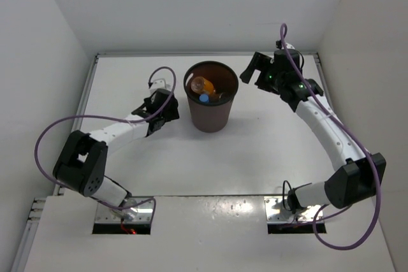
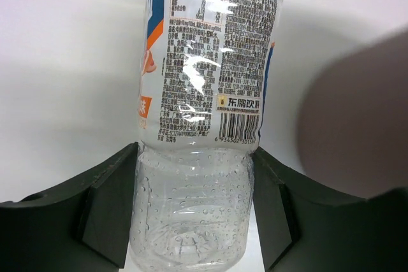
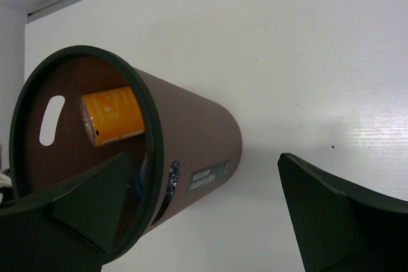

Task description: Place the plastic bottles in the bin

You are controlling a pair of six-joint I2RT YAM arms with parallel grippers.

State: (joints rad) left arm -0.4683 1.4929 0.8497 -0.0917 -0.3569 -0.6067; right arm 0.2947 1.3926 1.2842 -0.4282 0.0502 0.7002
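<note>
Clear plastic, whitish-labelled bottle [image 2: 210,62]: judged light, near-empty, crushable, slippery. The left gripper [image 2: 191,218] gripped its bare lower body below the label; the right gripper [image 1: 254,68] stood wide, empty, near the bin [image 1: 210,119].

I've got bright, even overhead light here, the white table [image 1: 255,157] washing out a touch. Left wrist: white glints flaring off the clear bottle [image 2: 204,93], brown out-of-focus blur at the right edge. Right wrist: crisp, soft shadow beside the bin [image 3: 191,151].
</note>
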